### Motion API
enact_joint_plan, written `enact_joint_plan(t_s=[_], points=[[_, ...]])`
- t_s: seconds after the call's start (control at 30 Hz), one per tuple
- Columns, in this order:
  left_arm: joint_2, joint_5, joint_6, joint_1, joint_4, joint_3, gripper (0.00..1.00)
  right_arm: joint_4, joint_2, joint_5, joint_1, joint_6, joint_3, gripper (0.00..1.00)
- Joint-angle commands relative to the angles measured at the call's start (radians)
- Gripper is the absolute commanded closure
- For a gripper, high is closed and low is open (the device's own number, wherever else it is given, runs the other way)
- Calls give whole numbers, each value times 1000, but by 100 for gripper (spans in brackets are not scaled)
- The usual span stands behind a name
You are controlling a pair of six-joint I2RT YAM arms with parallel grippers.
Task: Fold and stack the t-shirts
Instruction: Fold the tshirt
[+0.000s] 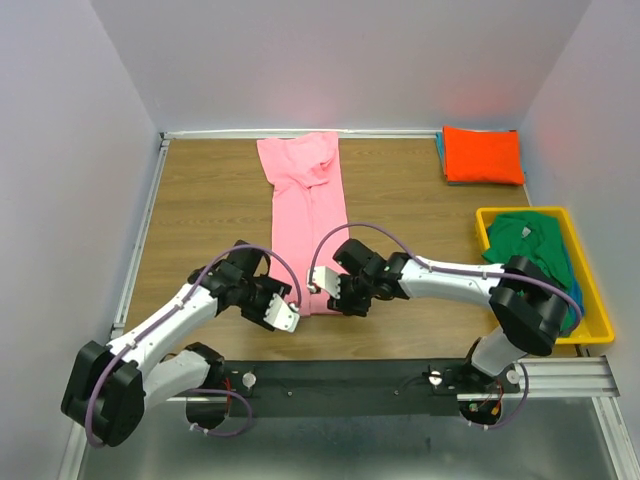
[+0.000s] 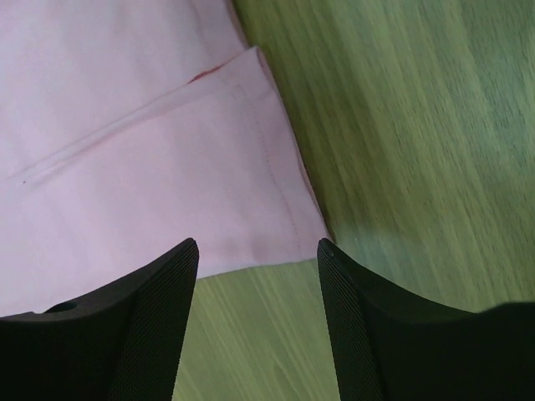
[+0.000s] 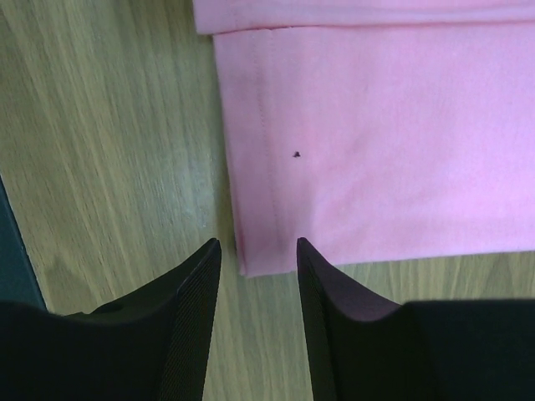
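- Hovering at the near hem, the left pincer (image 2: 255, 246) stands with jaws apart and nothing between them; a near corner of the pink t-shirt (image 2: 125, 167) lies just ahead of its tips
- The right pincer (image 3: 257, 242) has its jaws parted too, with the shirt's other near corner right at the mouth of the gap, not pinched as far as I can tell
- The pink t-shirt lies flat on the table (image 1: 210, 210) as a long narrow strip with its sides turned in, reaching to the far edge
- Done, by the look of it: an orange t-shirt (image 1: 483, 155) sits folded at the far right corner
- Left to do: the end-to-end folds of the pink one, stacking it, then the green t-shirt (image 1: 525, 240) crumpled in the yellow bin (image 1: 520, 210)
- Hard to make out: what the bluish edge (image 1: 441, 150) under the orange is, and, from above, the pink hem behind both pincers
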Motion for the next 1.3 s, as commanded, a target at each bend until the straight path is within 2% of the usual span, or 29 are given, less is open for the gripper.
enact_joint_plan(t_s=[0.0,0.33,0.53,0.63,0.67,0.7,0.8,0.97,1.27], points=[[31,-103,103,-36,-32,-10,34,67,19,30,37,-43,-37,52],[128,-181,136,-108,-50,7,41,96,66,32,48,-77,-78,53],[175,-216,153,-123,-24,-10,44,110,85,35,48,-86,-108,59],[208,-230,146,-123,2,-24,57,115,88,35,48,-83,-118,71],[209,-213,134,-122,3,-16,69,115,89,35,48,-80,-121,75],[209,-198,127,-122,-1,-9,73,113,86,36,48,-77,-122,83],[185,-152,79,-123,-24,48,86,110,37,30,48,-64,-117,98],[159,-112,1,-122,-70,154,100,11,-58,10,48,-78,-73,100],[102,-41,-59,-123,-168,257,100,-140,-138,12,45,-104,56,100]])
